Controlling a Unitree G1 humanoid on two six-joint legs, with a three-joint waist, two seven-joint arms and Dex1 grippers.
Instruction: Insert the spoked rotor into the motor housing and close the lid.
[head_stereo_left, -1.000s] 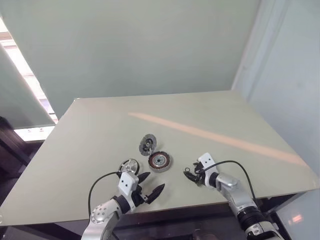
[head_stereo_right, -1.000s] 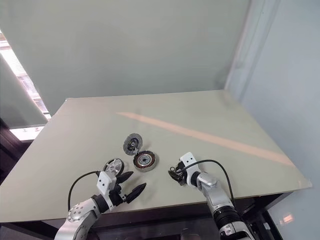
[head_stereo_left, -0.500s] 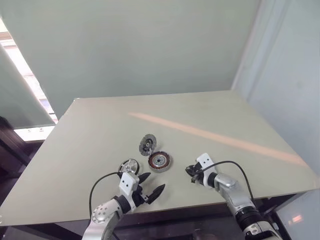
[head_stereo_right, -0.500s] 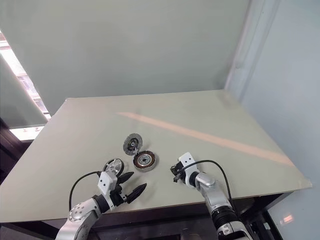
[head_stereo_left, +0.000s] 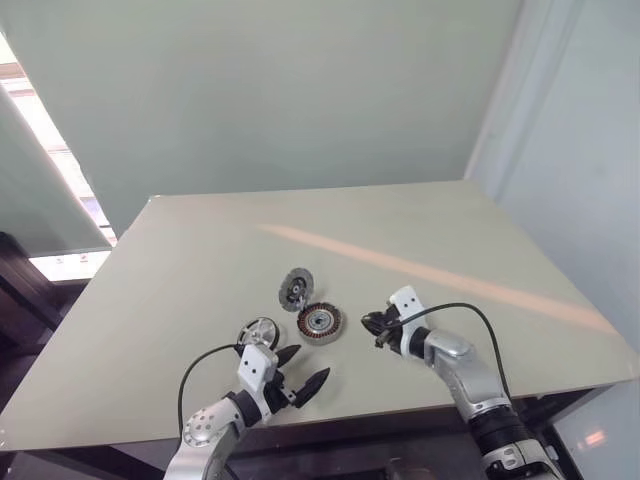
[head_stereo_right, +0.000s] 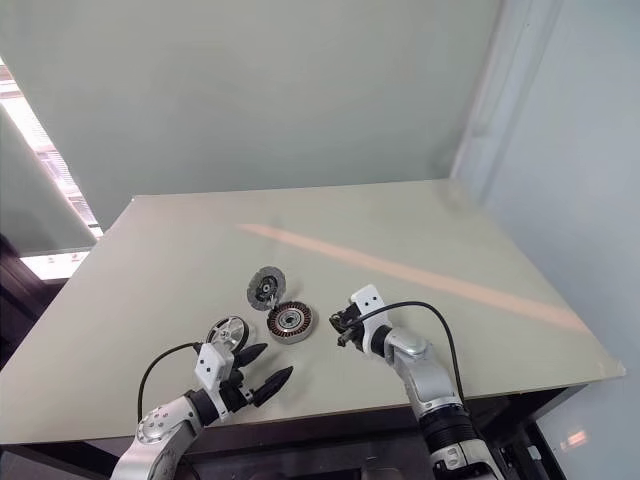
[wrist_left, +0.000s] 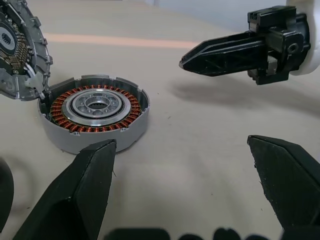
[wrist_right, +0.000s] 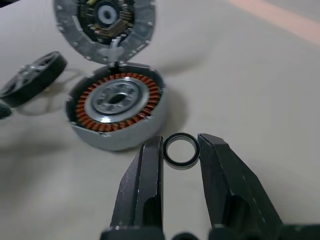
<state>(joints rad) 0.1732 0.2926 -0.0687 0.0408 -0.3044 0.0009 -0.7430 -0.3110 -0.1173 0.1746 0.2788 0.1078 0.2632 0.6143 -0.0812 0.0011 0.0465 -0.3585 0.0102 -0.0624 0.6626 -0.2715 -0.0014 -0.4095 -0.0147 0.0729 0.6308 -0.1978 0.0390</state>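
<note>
The right gripper (wrist_right: 180, 152) is pinching a small dark ring (wrist_right: 181, 150) between its two black fingers, hanging just right of the motor housing (head_stereo_left: 319, 322) and a bit above the table (head_stereo_left: 200, 260). The left gripper (head_stereo_left: 298, 382) sits near the front edge with its fingers spread wide, nothing between them, pointing up toward the housing.

The housing sits flat, copper windings ringing a silvery center, roughly mid-table toward the near side. Right behind it on the far side is the lid (head_stereo_left: 295, 288), tilted up, with its lower edge touching the housing rim; its inside shows a dark hub and some fine parts. The spoked rotor (head_stereo_left: 258, 331) sits tilted to the left of the housing, just beyond the left gripper.

The table is a plain pale greenish-beige top with a faint orange stripe running diagonally from the far left to the near right. Behind it is a pale green wall, with a lighter panel on the right and a bright window strip off to the left.

In the left wrist view the lid is cut off at the frame edge. Can't really tell what the bits inside the lid are.
</note>
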